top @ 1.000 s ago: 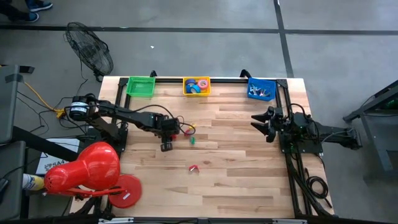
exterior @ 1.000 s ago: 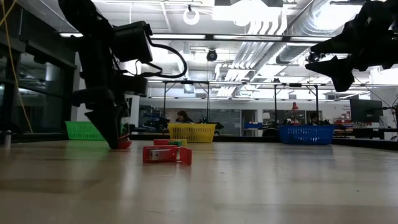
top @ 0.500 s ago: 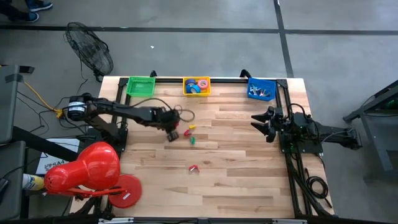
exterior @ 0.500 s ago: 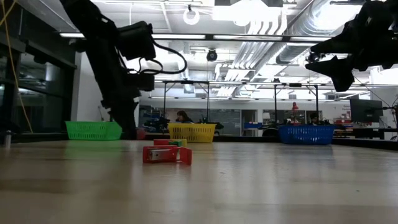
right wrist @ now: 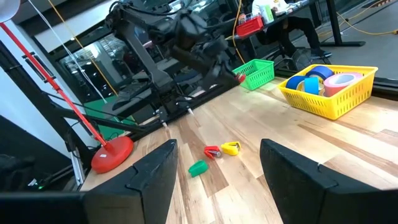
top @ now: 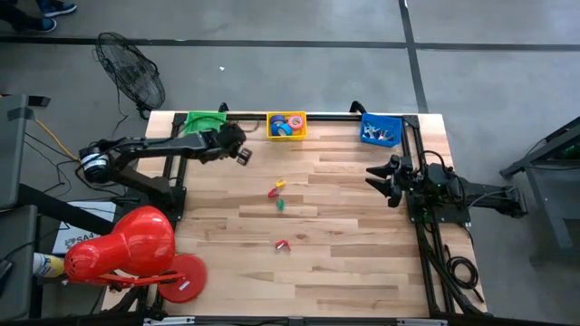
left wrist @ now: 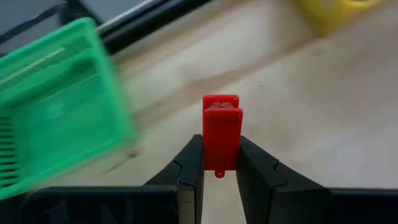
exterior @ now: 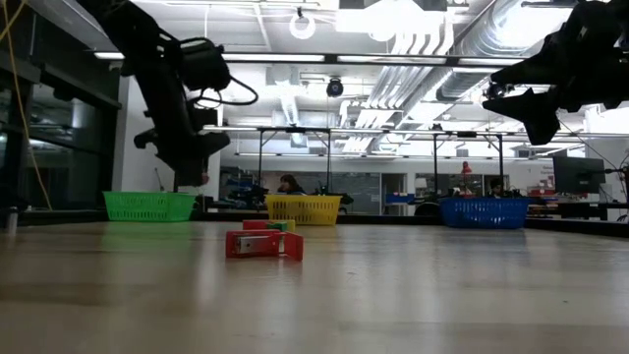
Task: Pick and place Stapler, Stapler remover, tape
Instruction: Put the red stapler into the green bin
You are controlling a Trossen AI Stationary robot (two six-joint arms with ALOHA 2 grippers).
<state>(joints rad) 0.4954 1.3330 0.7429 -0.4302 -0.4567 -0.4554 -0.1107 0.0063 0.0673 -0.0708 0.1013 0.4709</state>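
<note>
Above the table (top: 362, 254), left gripper (left wrist: 221, 163) pinches a red stapler (left wrist: 221, 140)

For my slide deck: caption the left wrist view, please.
Left gripper shut on a small red stapler, carried beside the green basket.

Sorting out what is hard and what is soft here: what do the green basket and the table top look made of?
The green basket looks like moulded plastic: uniform bright colour, slotted lattice walls. The table top looks like jointed wood strips, pale with a light sheen: visible grain and plank seams. It may be a laminate.
</note>
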